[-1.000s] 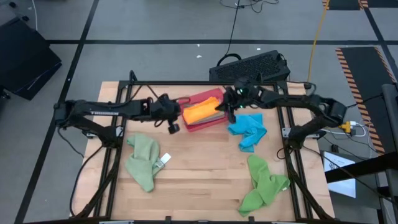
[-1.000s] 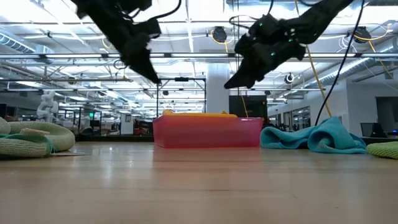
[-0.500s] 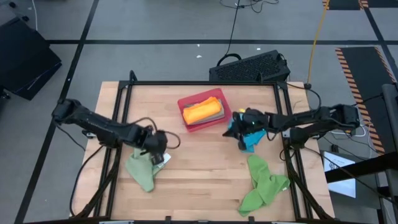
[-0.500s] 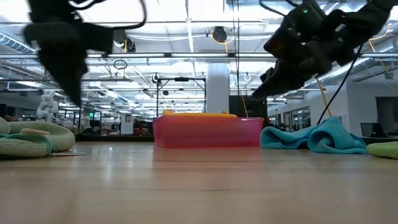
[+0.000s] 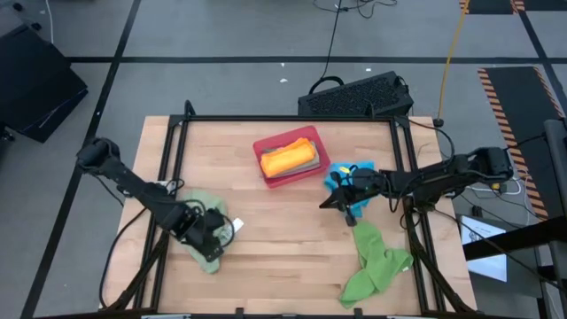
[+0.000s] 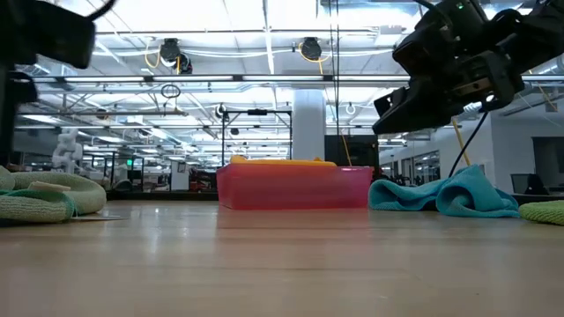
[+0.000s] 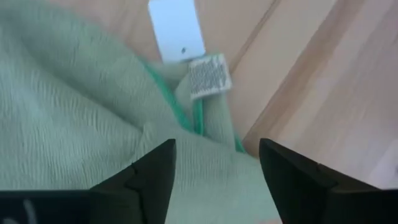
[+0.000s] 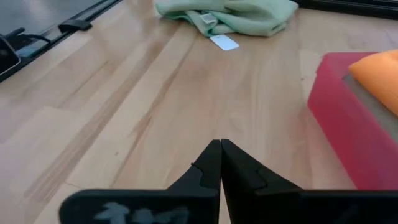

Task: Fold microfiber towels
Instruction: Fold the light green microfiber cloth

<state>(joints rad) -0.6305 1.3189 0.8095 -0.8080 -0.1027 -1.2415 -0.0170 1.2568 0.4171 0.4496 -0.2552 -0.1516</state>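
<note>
Left gripper (image 5: pixel 209 237) is positioned low over the sage green towel (image 5: pixel 205 232) at the left front area of the table (image 5: pixel 283 248); in the left wrist view its two fingers (image 7: pixel 149 171) stand well apart with crumpled sage cloth and bare wood showing between them, and nothing is gripped. Two small white labels (image 7: pixel 189 46) attached to this towel lie beside its green-stitched edge, one flat on the wood. Right gripper (image 5: pixel 332 201) is located right of centre, beside the bright blue towel (image 5: pixel 352 177); in the right wrist view its fingertips (image 8: pixel 221 158) are pressed together into a single point above bare wood, with nothing held. Bright blue towel lies bunched near the right rail, just beside the red tray (image 5: pixel 288 159). Bright green towel (image 5: pixel 376 264) lies crumpled at the right front of the table, close to the right gripper but apart from it. Red tray sits at the rear centre of the table, turned at a slight angle to the table edges, and contains the orange towel (image 5: pixel 285 158), folded, on top of a grey layer (image 5: pixel 306 160) that shows along one edge. In the low view, the orange cloth shows just above the tray rim (image 6: pixel 295 167), the sage green towel appears at the far left, and the bright blue towel rests beside the tray wall.
</note>
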